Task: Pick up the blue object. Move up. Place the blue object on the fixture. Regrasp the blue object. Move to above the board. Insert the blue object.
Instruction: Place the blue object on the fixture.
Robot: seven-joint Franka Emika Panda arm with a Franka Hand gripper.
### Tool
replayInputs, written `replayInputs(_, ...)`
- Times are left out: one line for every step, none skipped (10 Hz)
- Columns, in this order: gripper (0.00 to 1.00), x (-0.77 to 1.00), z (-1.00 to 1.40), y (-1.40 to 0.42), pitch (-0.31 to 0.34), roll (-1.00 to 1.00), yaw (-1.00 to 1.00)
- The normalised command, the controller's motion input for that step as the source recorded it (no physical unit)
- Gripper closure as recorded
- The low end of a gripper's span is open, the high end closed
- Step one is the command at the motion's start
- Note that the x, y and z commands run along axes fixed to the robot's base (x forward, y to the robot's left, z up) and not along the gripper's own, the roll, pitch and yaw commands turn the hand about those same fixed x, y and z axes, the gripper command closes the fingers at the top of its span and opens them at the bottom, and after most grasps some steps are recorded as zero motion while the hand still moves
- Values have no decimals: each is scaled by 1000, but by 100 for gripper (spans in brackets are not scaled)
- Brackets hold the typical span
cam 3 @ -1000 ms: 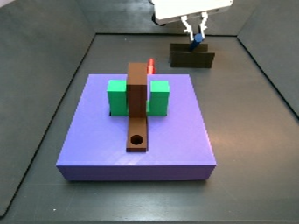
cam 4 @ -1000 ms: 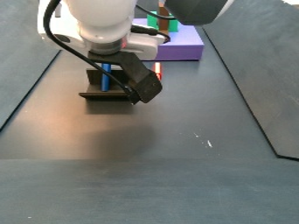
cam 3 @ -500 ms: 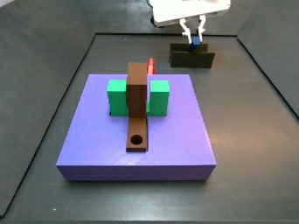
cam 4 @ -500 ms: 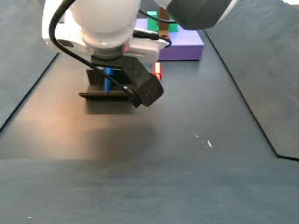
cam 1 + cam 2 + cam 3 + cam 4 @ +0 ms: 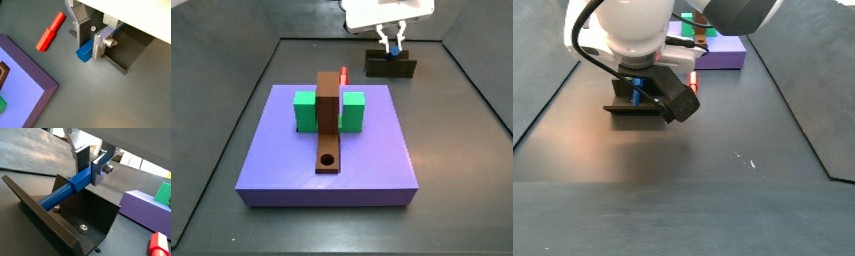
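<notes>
Claw: the claw (image 5: 91,164) sits over the small dark notched fixture (image 5: 63,228) at the far end of the desk, its silver plates clamped on the thin bright blue stick (image 5: 67,189).
Blue stick: it lies tilted in the fixture, lower end in the notch, upper end between the pads (image 5: 100,42).
Risk: if the plates grip off-centre, the stick could likely pivot or slide down the bracket wall.
Risk: lifting askew may snag the fixture's edge.
Neighbours: the red stick (image 5: 51,31) lies just beside the fixture.
Open room: bare dark floor (image 5: 714,180) separates the fixture from the large violet-blue board (image 5: 329,160).
</notes>
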Motion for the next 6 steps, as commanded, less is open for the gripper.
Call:
replayInputs(100, 0, -20, 0, 0, 0, 0)
replayInputs(100, 0, 0, 0, -31, -86, 0)
replayInputs(100, 6, 114, 0, -80, -306, 0)
replayInputs(100, 0, 74, 0, -251, -543, 0)
replayInputs(100, 3, 0, 0, -237, -423, 0)
replayInputs(100, 0, -37, 0, -197, -246, 0)
